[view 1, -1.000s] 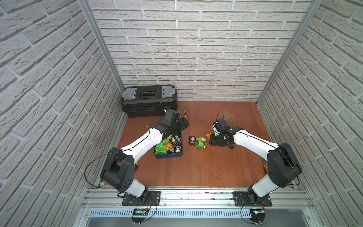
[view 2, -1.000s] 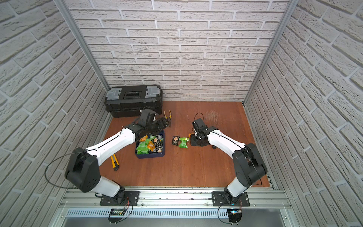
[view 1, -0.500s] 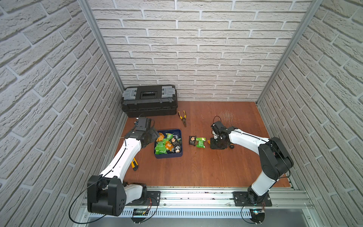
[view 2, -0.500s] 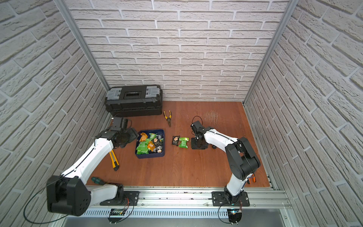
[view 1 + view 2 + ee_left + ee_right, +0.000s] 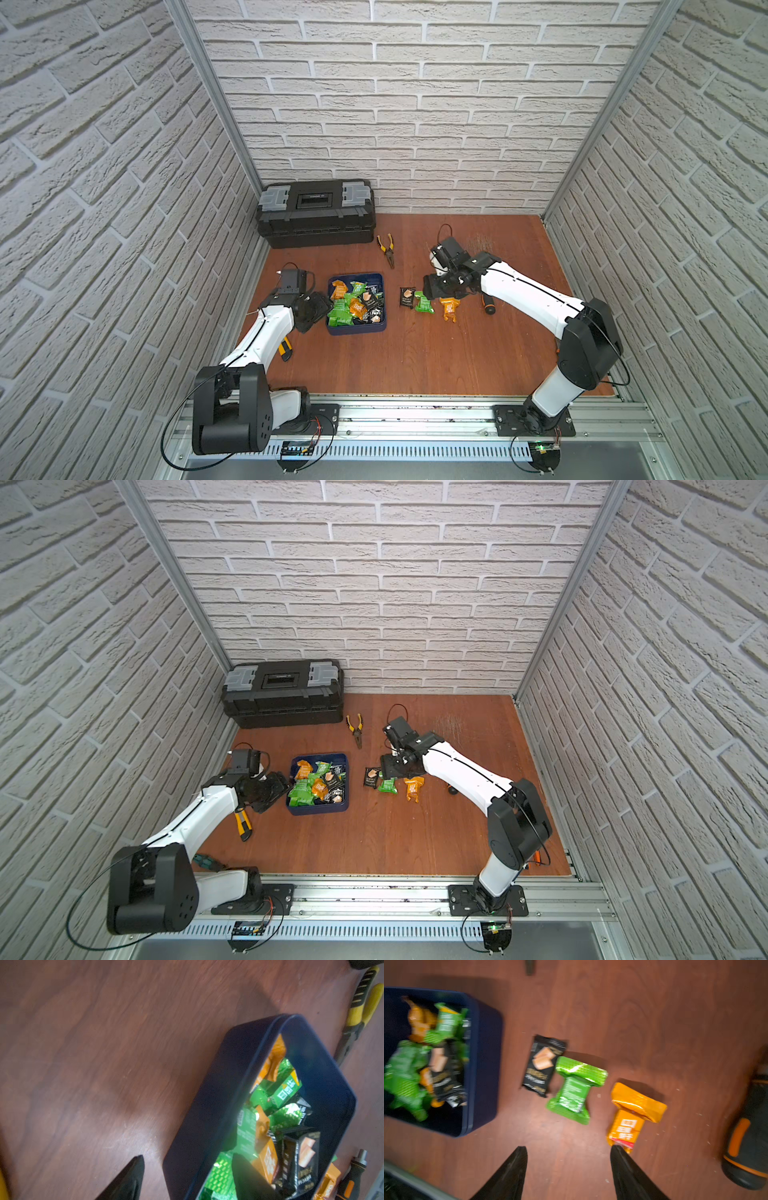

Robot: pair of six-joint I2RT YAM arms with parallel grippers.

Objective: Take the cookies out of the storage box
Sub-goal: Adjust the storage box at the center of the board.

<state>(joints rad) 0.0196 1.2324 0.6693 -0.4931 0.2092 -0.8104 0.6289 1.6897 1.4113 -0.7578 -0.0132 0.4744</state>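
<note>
The storage box is a navy tray left of the floor's middle, holding several green, orange and black cookies. Three cookies lie on the wood to its right: black, green and orange. My left gripper is open and straddles the box's left wall, one finger over the packets, one outside. My right gripper is open and empty above bare wood, with the orange packet just past one fingertip.
A black toolbox stands at the back left. Yellow-handled pliers lie behind the box. A black and orange screwdriver lies under my right arm. A yellow utility knife lies beneath my left arm.
My right gripper has opened and drawn back, leaving an orange packet beside the green one. My left arm swung from over the box out to the left, then came back to the box's left wall.
</note>
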